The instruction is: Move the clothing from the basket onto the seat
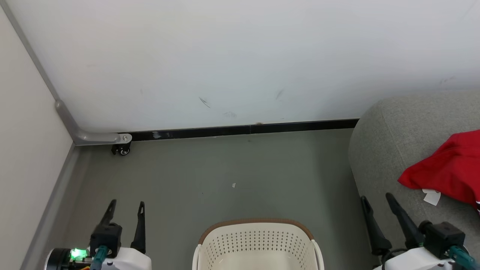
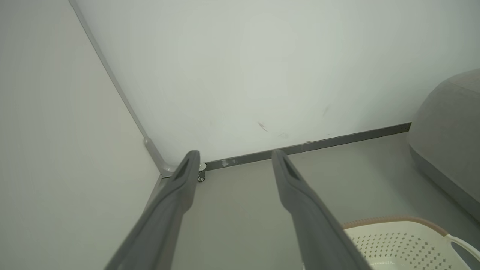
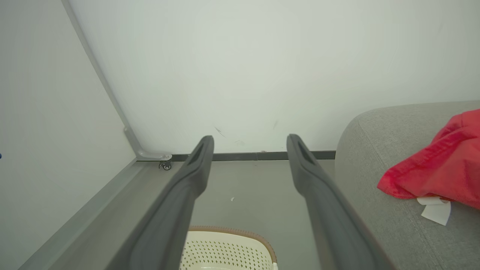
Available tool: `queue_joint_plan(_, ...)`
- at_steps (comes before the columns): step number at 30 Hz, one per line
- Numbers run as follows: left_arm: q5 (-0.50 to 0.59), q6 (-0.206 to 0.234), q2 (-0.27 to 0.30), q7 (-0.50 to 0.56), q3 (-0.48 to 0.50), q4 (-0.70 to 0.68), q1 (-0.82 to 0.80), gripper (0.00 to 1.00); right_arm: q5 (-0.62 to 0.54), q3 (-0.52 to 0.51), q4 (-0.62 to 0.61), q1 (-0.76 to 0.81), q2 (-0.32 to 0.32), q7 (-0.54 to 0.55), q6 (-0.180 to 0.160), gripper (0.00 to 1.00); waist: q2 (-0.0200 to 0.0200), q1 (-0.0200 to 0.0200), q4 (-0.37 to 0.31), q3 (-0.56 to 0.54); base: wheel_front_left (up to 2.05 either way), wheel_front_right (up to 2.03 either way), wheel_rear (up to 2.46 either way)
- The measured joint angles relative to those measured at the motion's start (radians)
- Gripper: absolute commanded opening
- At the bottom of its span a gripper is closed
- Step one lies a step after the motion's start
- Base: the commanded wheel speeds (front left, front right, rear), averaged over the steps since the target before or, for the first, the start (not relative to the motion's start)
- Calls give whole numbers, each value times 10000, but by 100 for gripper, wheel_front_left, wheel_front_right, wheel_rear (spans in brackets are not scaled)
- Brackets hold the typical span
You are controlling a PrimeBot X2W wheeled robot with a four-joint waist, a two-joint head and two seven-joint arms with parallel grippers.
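A bright red garment lies on the light-grey seat at the right, a white label poking out under its edge; it is also in the right wrist view on the seat. The cream-white basket with a brown rim stands on the floor at the bottom centre; the part of its inside that shows holds nothing. My left gripper hovers open left of the basket. My right gripper hangs open between basket and seat, nothing between its fingers.
A white wall with a black baseboard runs across the back. At the left a pale panel on a grey frame ends in a small caster wheel. Grey floor spreads between wall, basket and seat, with a tiny white scrap on it.
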Motion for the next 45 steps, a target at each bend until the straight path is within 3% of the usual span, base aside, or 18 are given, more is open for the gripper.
queue_joint_plan(10,-232,-140,-460,105,17,451,701,0,230,184,585,522,140,42,-13,0,0,0,-6,5,0,0,0)
queue_joint_plan(24,-2255,-612,-610,719,727,431,693,0,2631,301,355,532,140,150,-13,0,0,6,12,79,0,0,0)
queue_joint_plan(45,-4901,-1469,-911,1519,1732,142,694,0,6009,94,656,256,-90,888,-13,0,0,164,57,39,0,0,0)
